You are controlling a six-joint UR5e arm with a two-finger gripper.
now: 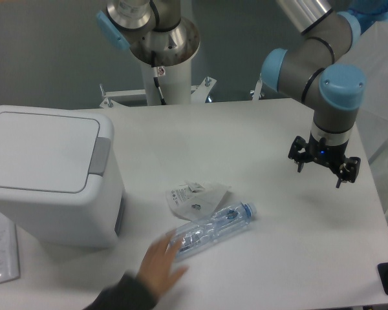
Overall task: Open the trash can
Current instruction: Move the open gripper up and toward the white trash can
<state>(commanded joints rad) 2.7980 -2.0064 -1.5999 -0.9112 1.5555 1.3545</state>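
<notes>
The trash can [48, 174] is a large boxy white bin at the left of the table. Its flat lid is closed and lies level. A grey push-button tab [101, 155] sits on its right edge. My gripper [323, 169] hangs over the right side of the table, far from the can and pointing down. Its dark fingers [343, 173] are spread apart with nothing between them.
A clear plastic bottle [211, 228] lies on its side near the table's front. A person's hand [156, 263] reaches in and touches its near end. A crumpled clear wrapper [193, 197] lies just behind the bottle. A plastic bag [0, 252] lies at the front left.
</notes>
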